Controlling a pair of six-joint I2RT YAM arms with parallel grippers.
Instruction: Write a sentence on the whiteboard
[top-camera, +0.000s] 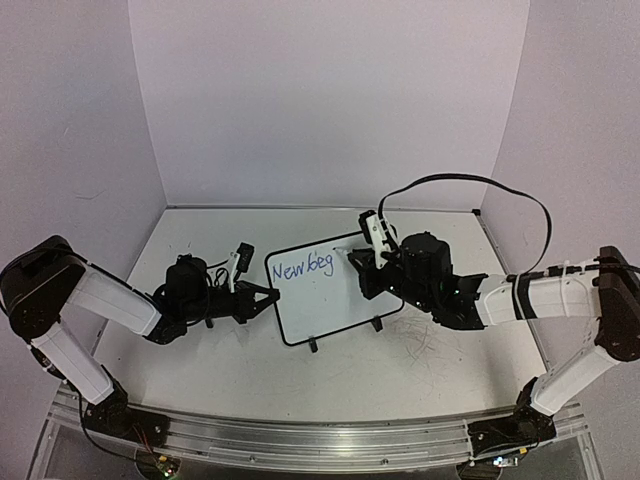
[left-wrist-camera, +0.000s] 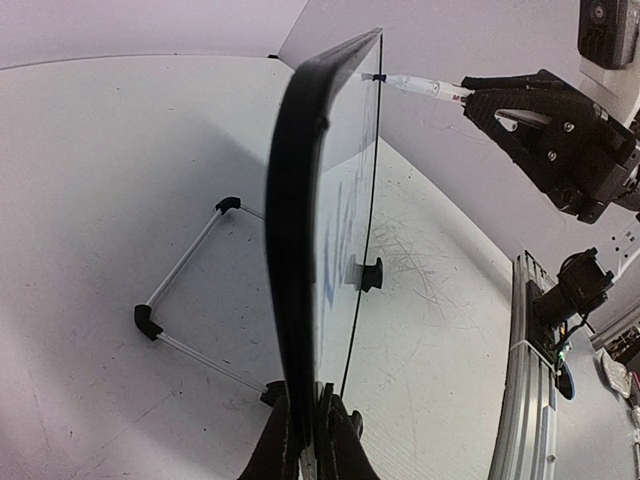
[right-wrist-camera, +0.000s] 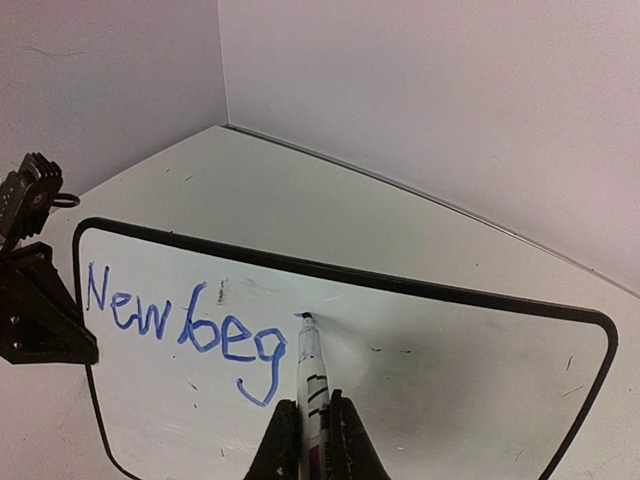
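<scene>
The whiteboard (top-camera: 335, 300), white with a thin black frame, stands tilted on the table centre on its wire stand (left-wrist-camera: 180, 290). Blue writing on it (right-wrist-camera: 190, 325) reads "New beg". My left gripper (top-camera: 268, 297) is shut on the board's left edge (left-wrist-camera: 300, 300) and steadies it. My right gripper (top-camera: 362, 262) is shut on a white marker (right-wrist-camera: 312, 390). The marker's tip (right-wrist-camera: 306, 318) touches the board just right of the "g". In the left wrist view the marker (left-wrist-camera: 425, 88) meets the board's far top edge.
Faint grey scribble marks (top-camera: 420, 345) lie on the table right of the board. White walls close in the back and sides. An aluminium rail (top-camera: 300, 440) runs along the near edge. The right arm's black cable (top-camera: 470, 182) arcs above the table.
</scene>
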